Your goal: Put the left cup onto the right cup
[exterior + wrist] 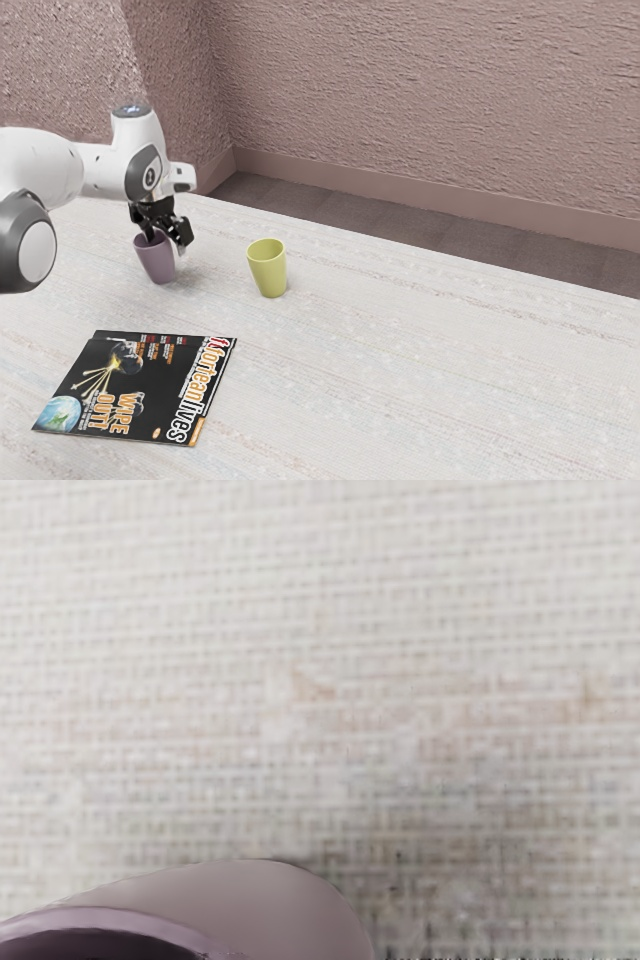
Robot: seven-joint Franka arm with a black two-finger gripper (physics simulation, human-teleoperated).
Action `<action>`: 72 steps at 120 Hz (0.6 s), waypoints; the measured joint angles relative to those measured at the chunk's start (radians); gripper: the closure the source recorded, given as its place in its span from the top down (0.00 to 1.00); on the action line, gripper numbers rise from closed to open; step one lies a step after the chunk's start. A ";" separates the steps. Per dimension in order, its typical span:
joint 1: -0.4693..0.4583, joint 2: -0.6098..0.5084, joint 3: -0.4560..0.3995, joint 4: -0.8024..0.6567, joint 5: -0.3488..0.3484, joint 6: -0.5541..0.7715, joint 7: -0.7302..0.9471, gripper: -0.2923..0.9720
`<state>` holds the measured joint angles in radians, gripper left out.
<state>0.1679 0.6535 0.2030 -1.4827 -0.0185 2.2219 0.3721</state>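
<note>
Mauve plastic cup (pixel 156 262), yellow-green plastic cup (pixel 267 268) — two cups — one black magazine (pixel 135 387), pale table (pixel 420 350). End effector (pixel 160 236) at the mauve rim, grasp unclear; wrist view shows that rim close.

magazine (pixel 135 388) cover headline "WIPE OUT", masthead roughly "ForteanTimes", small print illegible

Cups counted: two. One purple cup (pixel 157 262) was logged, and it was also picked up in the wrist view (pixel 230 910). One yellow-green cup (pixel 267 268) was logged. Magazines counted: one magazine (pixel 138 386). One arm (pixel 40 170) was counted, fitted with one gripper (pixel 160 232). One surface (pixel 420 360) was noted. Three loose items were tallied in total: two cups, one magazine.
</note>
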 joint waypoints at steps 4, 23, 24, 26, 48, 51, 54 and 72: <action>0.001 0.002 0.000 0.000 -0.004 0.001 0.004 0.77; 0.000 0.004 -0.003 0.001 -0.019 0.003 0.022 0.77; 0.000 0.004 -0.004 0.001 -0.019 0.003 0.023 0.76; 0.000 0.004 -0.005 0.001 -0.020 0.003 0.024 0.75; -0.001 0.006 -0.010 0.001 -0.026 0.006 0.035 0.45; -0.001 0.006 -0.010 0.001 -0.026 0.006 0.036 0.41; -0.001 0.006 -0.010 0.001 -0.026 0.006 0.037 0.37; -0.001 0.006 -0.010 0.001 -0.026 0.007 0.043 0.24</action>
<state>0.1672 0.6591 0.1933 -1.4822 -0.0441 2.2288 0.4147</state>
